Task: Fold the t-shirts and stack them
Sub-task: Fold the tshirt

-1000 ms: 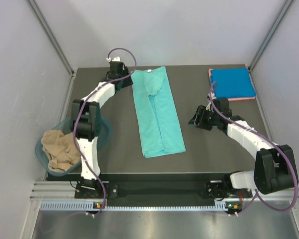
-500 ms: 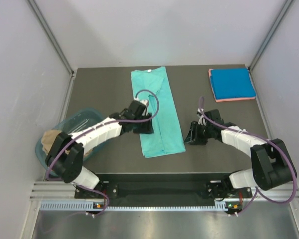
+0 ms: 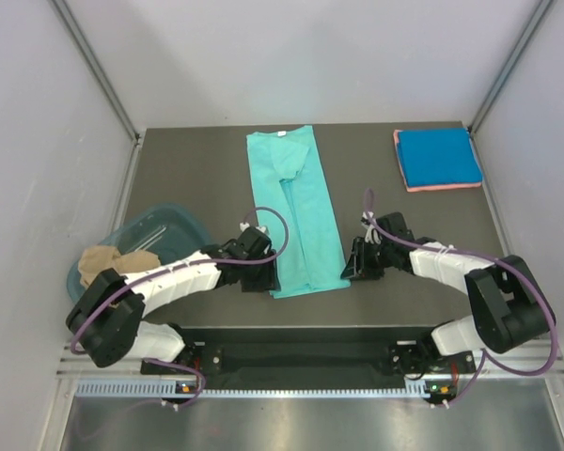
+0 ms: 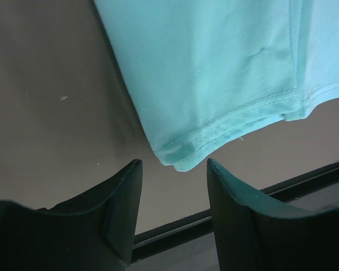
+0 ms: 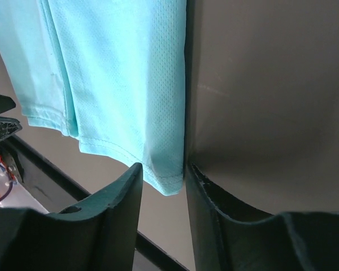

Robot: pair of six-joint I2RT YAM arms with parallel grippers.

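My left arm has just swung the whole length of the teal-green t-shirt [image 3: 296, 211]. A second ago it was up at the collar end, toward 12 o'clock. Now my left pincer [image 3: 263, 274] sits at the 6 o'clock hem, on the corner toward 7 o'clock. My right pincer [image 3: 354, 263] has slid in from 3 o'clock to the hem corner toward 5 o'clock. Both of them now flank the near hem.

The shirt lies on the table [image 3: 197, 178] as a long narrow strip, its sides already folded in. It runs from 12 to 6 through the middle, with the white neck label at the far end.

My left pincer [image 4: 174, 164] is spread. In its wrist view the hem corner lies just ahead of the gap, apart from both fingers. My right pincer [image 5: 164, 166] has been narrowing. Its fingers stand on either side of the corner's tip with a gap between them, so I judge it has not yet pinched the cloth.

I take this to mean the lengthwise fold is next: grip both near corners and carry the hem toward 12 o'clock. My left pincer needs to ease forward before closing. Either pincer could catch only the top layer.

The bright blue t-shirt [image 3: 439, 155] lies folded toward 1 o'clock on the pink t-shirt [image 3: 444, 187]. The tan t-shirt [image 3: 108, 263] waits crumpled in the tub [image 3: 174, 228] toward 8 o'clock.
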